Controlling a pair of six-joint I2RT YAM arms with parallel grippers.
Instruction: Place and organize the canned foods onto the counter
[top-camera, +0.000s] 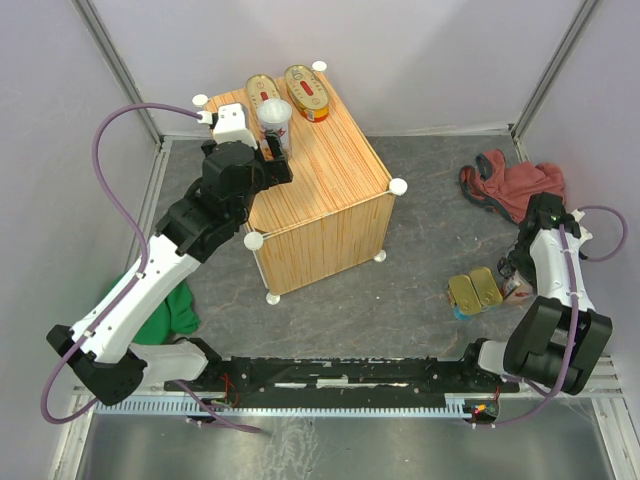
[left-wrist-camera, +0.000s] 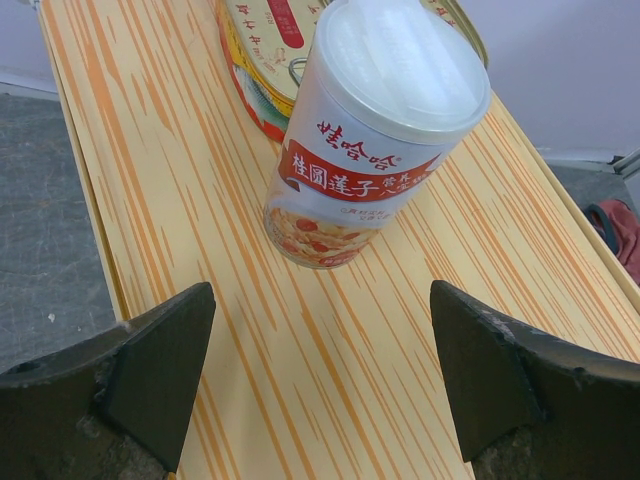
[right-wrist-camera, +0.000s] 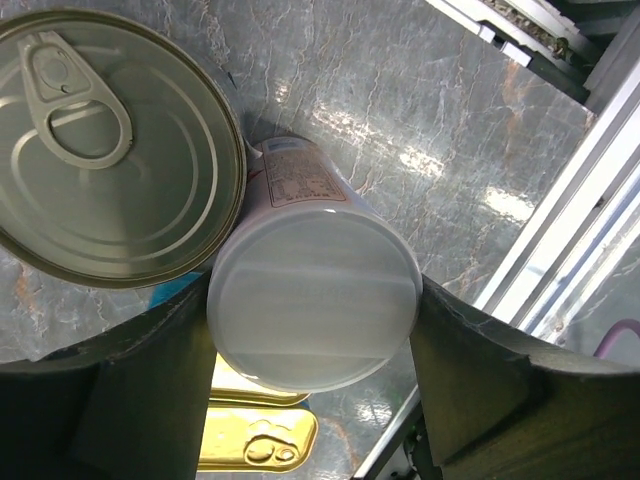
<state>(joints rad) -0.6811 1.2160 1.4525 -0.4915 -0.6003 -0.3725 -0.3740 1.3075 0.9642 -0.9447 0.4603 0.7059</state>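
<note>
**Wood-grain counter holds three tins; a fourth sits between the right arm's fingers**

Upper left in the overhead view, the counter (top-camera: 320, 200) carries two oval gold tins (top-camera: 305, 92) at its far edge. A tall white-lidded can (left-wrist-camera: 370, 130) stands upright just in front of them. The left gripper (left-wrist-camera: 322, 330) hangs wide open and holds nothing. That can stands ahead of its fingers and apart from them.

Lower right, on the grey table (top-camera: 420, 200), the right gripper (right-wrist-camera: 312, 298) straddles a second white-lidded can (right-wrist-camera: 310, 270). This can also stands upright, its long axis pointing straight up at the wrist camera, with one finger close against each side of the lid. The fingers already press on it. A round pull-tab tin (right-wrist-camera: 105, 140) touches it at upper left of the wrist view, and two rectangular gold tins (top-camera: 475, 292) lie just beside it.

The right arm is plainly the nearer one. From this can the counter lies up and to the left, well apart, so the likely next job is a clean lift clear of the crowding neighbours.
</note>
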